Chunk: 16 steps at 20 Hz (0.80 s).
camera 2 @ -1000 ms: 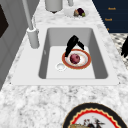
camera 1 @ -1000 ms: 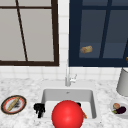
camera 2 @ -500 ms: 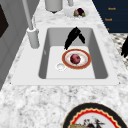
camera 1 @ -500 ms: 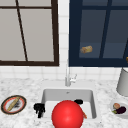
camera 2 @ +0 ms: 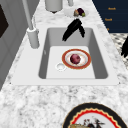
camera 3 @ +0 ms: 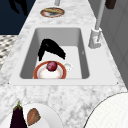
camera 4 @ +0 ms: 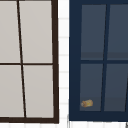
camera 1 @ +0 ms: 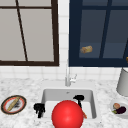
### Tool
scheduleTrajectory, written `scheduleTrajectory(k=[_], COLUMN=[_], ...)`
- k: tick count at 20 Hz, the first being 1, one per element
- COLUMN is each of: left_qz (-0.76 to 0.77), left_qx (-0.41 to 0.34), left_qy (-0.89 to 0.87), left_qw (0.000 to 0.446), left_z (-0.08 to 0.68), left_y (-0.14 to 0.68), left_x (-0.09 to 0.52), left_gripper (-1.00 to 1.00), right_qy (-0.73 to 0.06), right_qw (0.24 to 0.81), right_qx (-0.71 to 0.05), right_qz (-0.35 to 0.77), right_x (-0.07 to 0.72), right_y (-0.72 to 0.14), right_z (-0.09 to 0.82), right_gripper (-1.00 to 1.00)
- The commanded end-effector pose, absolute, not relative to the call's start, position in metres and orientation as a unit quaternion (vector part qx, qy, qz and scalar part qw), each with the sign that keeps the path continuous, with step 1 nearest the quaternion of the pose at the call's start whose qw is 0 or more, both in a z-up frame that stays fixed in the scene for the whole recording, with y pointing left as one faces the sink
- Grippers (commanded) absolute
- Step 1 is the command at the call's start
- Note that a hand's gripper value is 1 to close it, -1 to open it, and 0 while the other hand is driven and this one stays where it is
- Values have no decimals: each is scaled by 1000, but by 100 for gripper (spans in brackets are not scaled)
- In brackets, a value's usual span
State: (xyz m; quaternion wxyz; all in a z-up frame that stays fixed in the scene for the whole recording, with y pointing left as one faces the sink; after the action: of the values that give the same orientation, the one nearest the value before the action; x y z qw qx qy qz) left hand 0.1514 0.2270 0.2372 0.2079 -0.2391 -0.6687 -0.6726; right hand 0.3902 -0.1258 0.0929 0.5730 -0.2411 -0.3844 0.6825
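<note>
In the sink (camera 2: pixel 51 37) lies a white plate with an orange rim (camera 2: pixel 65 58), and a dark red round thing (camera 2: pixel 75 58) rests on it. My right hand (camera 2: pixel 73 27) hangs above the sink's right part, apart from the plate, with its fingers straight and pointing down. In the right side view this hand (camera 3: pixel 51 48) sits just behind the plate (camera 3: pixel 37 72) and the red thing (camera 3: pixel 51 66). In the front view a big red ball (camera 1: pixel 67 115) covers the sink's front, beside the right hand (camera 1: pixel 78 98). My left hand (camera 1: pixel 39 108) floats open by the sink's front left corner.
The faucet (camera 1: pixel 67 77) stands behind the sink. A plate with bread (camera 1: pixel 13 104) lies on the left counter. A plate with an eggplant (camera 1: pixel 118 108) and a grey pot (camera 1: pixel 123 82) are on the right. A bread roll (camera 4: pixel 86 103) sits in the blue cabinet.
My right hand has drawn up and away from the plate toward the sink's right end. The left hand, plate and red thing have stayed put.
</note>
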Motion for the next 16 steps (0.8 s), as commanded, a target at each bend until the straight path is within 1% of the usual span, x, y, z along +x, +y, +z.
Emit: scheduleTrajectory(k=[1, 16], left_qz=[-673, -673], left_qx=[-239, -239], left_qy=[-669, -669], left_qw=[208, 208], left_z=[237, 237], left_y=[227, 227], left_x=[151, 151], left_gripper=[0, 0], right_qy=[-402, -438], right_qw=[556, 511], right_qx=[-275, -334], right_qz=[673, 660], right_x=[389, 389], right_y=[-127, -130], right_z=[115, 211], right_gripper=[-100, -100])
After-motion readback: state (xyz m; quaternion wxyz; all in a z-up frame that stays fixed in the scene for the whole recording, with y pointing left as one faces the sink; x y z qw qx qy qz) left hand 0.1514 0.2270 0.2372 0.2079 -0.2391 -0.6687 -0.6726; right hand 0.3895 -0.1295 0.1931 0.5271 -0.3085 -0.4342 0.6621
